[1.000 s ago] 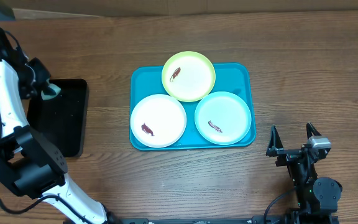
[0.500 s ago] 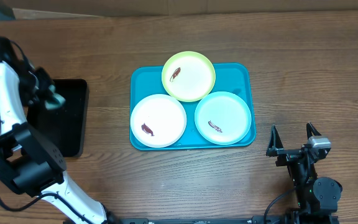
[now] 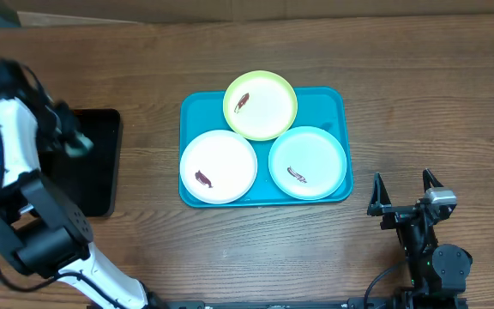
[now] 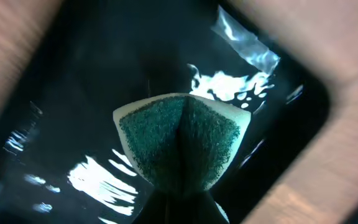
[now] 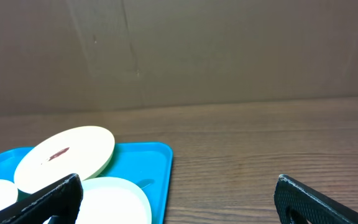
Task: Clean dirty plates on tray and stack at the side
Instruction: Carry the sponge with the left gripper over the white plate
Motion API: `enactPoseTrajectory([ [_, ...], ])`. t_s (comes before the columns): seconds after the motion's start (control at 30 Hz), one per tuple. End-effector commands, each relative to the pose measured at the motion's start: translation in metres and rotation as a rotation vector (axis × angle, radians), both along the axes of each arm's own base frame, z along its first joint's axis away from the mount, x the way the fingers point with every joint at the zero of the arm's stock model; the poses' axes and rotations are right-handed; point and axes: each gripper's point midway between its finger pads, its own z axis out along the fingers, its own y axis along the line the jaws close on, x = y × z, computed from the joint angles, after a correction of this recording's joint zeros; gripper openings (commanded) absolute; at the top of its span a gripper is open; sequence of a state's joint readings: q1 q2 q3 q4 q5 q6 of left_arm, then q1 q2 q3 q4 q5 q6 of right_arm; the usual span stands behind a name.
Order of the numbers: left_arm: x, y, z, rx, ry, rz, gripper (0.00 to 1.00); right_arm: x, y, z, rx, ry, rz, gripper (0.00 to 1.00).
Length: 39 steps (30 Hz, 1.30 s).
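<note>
At frame centre, three plates point(image 3: 307, 161) fill the tray point(image 3: 336, 98). Far left, left gripper point(image 3: 72, 138) jaws pinch a sponge point(image 4: 179, 146) over the black bin point(image 3: 93, 176); lower right, right gripper point(image 3: 404, 184) jaws gape beyond open tabletop point(image 3: 418, 94).

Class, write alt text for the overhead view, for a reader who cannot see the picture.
A turquoise tray on a wooden table holds three smeared plates: a yellow-green plate, a white plate and a green-rimmed plate. The left gripper holds a sponge over a black bin left of the tray; the right gripper stands open, lower right.
</note>
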State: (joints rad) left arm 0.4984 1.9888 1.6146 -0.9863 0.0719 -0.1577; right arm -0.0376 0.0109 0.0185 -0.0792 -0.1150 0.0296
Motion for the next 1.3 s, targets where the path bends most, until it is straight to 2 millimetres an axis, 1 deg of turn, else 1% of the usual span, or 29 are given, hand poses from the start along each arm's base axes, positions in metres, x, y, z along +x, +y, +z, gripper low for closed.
enactPoseTrajectory([
  [0.0,-0.006,-0.002,-0.008,-0.040,0.005,0.030,0.04,0.000,-0.001,-0.002,-0.001,-0.002,-0.005,1.00],
  [0.07,-0.001,-0.005,0.004,-0.073,-0.029,0.027,0.04,0.000,-0.001,-0.002,-0.001,-0.002,-0.005,1.00],
  [0.13,0.006,-0.006,0.025,-0.108,-0.067,0.025,0.04,0.000,-0.001,-0.002,-0.001,-0.002,-0.005,1.00],
  [0.23,0.013,-0.007,0.069,-0.125,-0.114,0.017,0.04,0.000,-0.001,-0.002,-0.001,-0.002,-0.005,1.00],
  [0.27,0.014,-0.007,0.086,-0.115,-0.125,0.002,0.04,0.000,-0.001,-0.002,-0.001,-0.002,-0.005,1.00],
  [0.37,0.013,-0.008,0.131,-0.067,-0.157,-0.046,0.04,0.000,-0.001,-0.002,-0.001,-0.002,-0.005,1.00],
  [0.43,0.013,-0.006,0.150,-0.032,-0.175,-0.051,0.04,0.000,-0.001,-0.002,-0.001,-0.002,-0.005,1.00],
  [0.5,0.014,0.000,0.154,-0.001,-0.179,-0.045,0.04,0.000,-0.001,-0.002,-0.001,-0.002,-0.005,1.00],
  [0.57,0.011,0.007,0.143,0.028,-0.144,-0.030,0.04,0.000,-0.001,-0.002,-0.001,-0.002,-0.005,1.00],
  [0.6,0.010,0.009,0.133,0.028,-0.121,-0.023,0.04,0.000,-0.001,-0.002,-0.001,-0.002,-0.005,1.00],
  [0.67,0.008,0.007,0.105,-0.005,-0.079,-0.015,0.04,0.000,-0.001,-0.002,-0.001,-0.002,-0.005,1.00],
  [0.73,0.005,0.005,0.072,-0.038,-0.040,0.020,0.04,0.000,-0.001,-0.002,-0.001,-0.002,-0.005,1.00],
  [0.77,0.003,0.003,0.052,-0.056,-0.017,0.039,0.04,0.000,-0.001,-0.002,-0.001,-0.002,-0.005,1.00],
  [0.83,-0.004,-0.002,0.024,-0.086,0.014,0.058,0.04,0.000,-0.001,-0.002,-0.001,-0.002,-0.005,1.00],
  [0.87,-0.008,-0.004,0.015,-0.093,0.031,0.059,0.04,0.000,-0.001,-0.002,-0.001,-0.002,-0.005,1.00],
  [0.93,-0.014,-0.006,0.012,-0.104,0.051,0.060,0.04,0.000,0.000,-0.002,-0.001,-0.004,-0.004,1.00],
  [1.0,-0.013,-0.006,0.020,-0.099,0.043,0.057,0.04,0.000,0.000,-0.001,0.000,-0.007,-0.004,1.00],
  [1.1,-0.004,-0.005,0.054,-0.092,-0.014,0.051,0.04,0.000,0.006,-0.001,0.000,-0.007,0.032,1.00],
  [1.17,0.005,-0.008,0.089,-0.102,-0.087,0.038,0.04,-0.001,0.012,-0.001,0.000,-0.009,0.066,1.00],
  [1.27,0.019,-0.018,0.152,-0.114,-0.228,0.004,0.04,-0.004,0.026,0.006,-0.002,-0.036,0.150,1.00],
])
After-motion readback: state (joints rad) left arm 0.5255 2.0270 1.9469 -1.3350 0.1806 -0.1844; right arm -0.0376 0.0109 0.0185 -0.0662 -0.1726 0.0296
